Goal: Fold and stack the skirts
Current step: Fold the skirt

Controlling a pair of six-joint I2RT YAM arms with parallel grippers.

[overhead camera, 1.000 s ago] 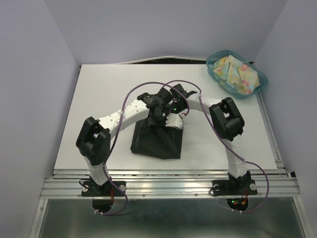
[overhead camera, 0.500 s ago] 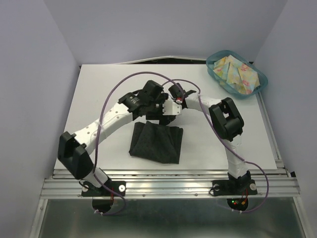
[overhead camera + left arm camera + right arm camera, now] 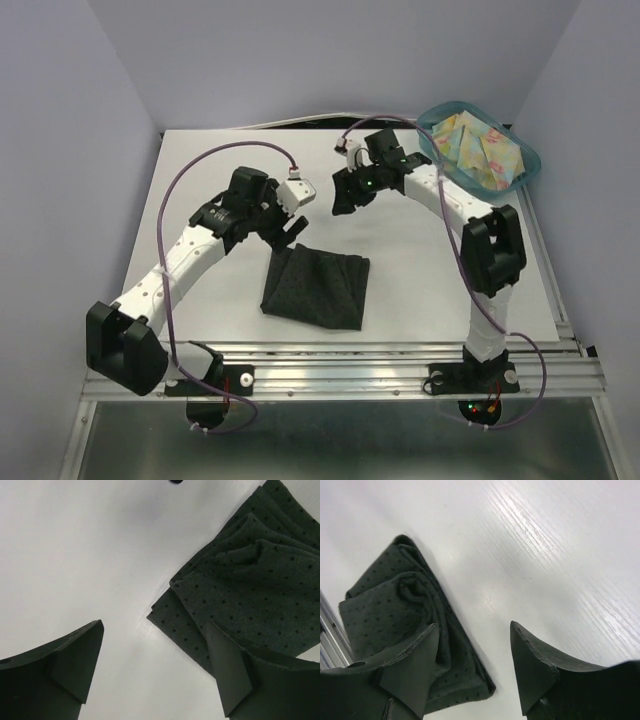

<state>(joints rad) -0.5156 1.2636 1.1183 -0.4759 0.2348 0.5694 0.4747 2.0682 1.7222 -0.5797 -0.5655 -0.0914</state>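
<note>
The dark charcoal skirt [image 3: 315, 288] lies folded on the white table near the front edge, and nothing holds it. My left gripper [image 3: 288, 226] hovers open just beyond its far left corner. In the left wrist view the left gripper [image 3: 152, 655] frames bare table, with the dotted dark skirt [image 3: 250, 580] to its right. My right gripper [image 3: 343, 198] hangs open farther back, apart from the cloth. Seen from the right wrist, the right gripper [image 3: 475, 650] is empty and the dark skirt [image 3: 385, 605] lies behind its left finger. The floral yellow skirt [image 3: 480, 145] sits in the bin.
A translucent teal bin [image 3: 530, 160] stands at the table's back right corner, just right of my right arm. Purple cables loop over both arms. A metal rail runs along the table's near edge [image 3: 340, 350].
Both grippers opened and let go of the dark skirt. The left arm swung back and left, the right arm pulled back toward the bin. The skirt now lies loosely folded and rumpled.
</note>
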